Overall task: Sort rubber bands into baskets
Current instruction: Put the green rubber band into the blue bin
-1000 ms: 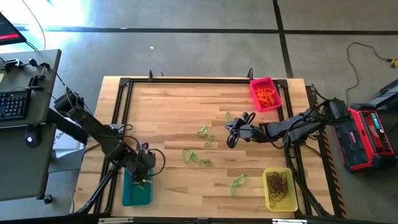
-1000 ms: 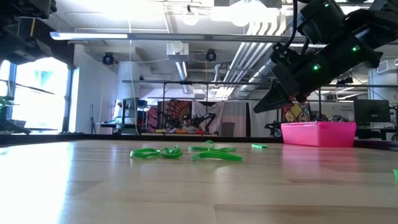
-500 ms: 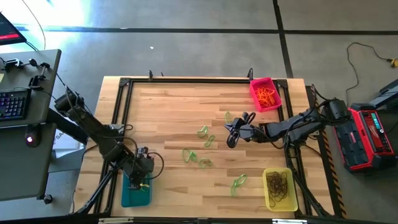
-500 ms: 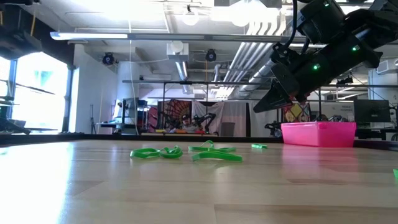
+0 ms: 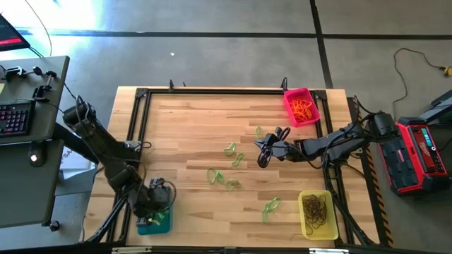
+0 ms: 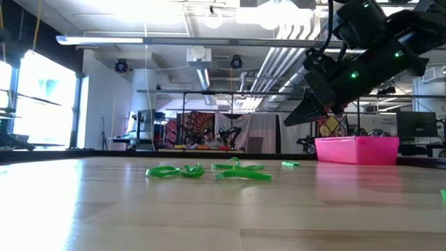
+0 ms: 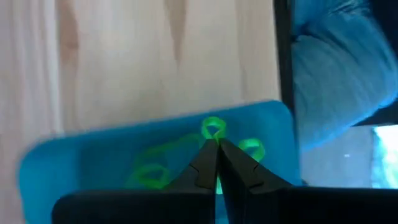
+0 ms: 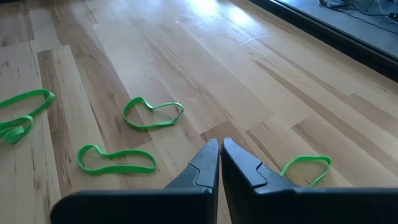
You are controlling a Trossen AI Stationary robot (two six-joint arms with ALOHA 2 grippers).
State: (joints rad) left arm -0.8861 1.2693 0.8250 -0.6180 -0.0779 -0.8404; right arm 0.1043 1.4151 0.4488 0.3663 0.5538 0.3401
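My left gripper (image 7: pixel 217 144) is shut over the teal basket (image 7: pixel 74 162) at the table's near left corner, with a green rubber band at its tips. More green bands (image 7: pixel 149 174) lie in that basket. My right gripper (image 8: pixel 219 144) hangs shut above the table's right middle (image 5: pixel 263 156), touching nothing. Several green rubber bands (image 5: pixel 232 184) lie flat on the wood between the arms. The pink basket (image 5: pixel 301 106) holds orange bands. The yellow basket (image 5: pixel 318 214) holds dark ones. My left gripper pinches a green rubber band between its two fingertips, and a small loop of it (image 7: pixel 212 129) sticks out just past the tips. The fingers slant steeply down from above. The band is lifted clear, over the inside of the teal basket.
A black metal frame (image 5: pixel 212 92) runs round the wooden table top. A keyboard (image 5: pixel 15 116) sits on a side desk at the left, and a red box (image 5: pixel 422 152) on the floor at the right. Bare wood lies at the table's far left.
My left gripper has swung toward the table's near left corner, over the teal basket, rising a little and tipping, and has stayed shut on the green band. The arm now covers most of the basket in the high view.
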